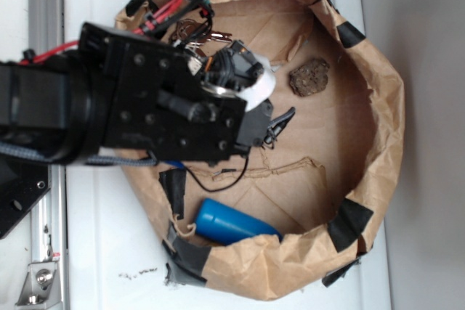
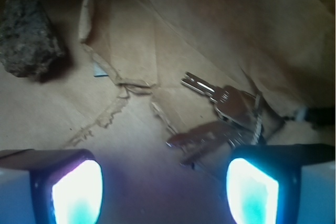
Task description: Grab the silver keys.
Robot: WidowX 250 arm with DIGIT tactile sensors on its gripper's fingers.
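Silver keys (image 2: 231, 111) lie fanned on brown paper at 3 o'clock in the wrist view, between the released jaws; the exterior view mostly hides them behind the gripper (image 1: 272, 110).

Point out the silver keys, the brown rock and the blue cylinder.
silver keys (image 2: 231, 106): wrist view, on the head of the upper key.
brown rock (image 1: 309, 76): exterior view, on its rough top face.
blue cylinder (image 1: 231, 222): exterior view, on the middle of its side.

Silver keys (image 1: 195, 32) mostly behind the arm (image 1: 109, 107); blue cylinder (image 1: 234, 222) half behind the paper rim (image 1: 290, 266).
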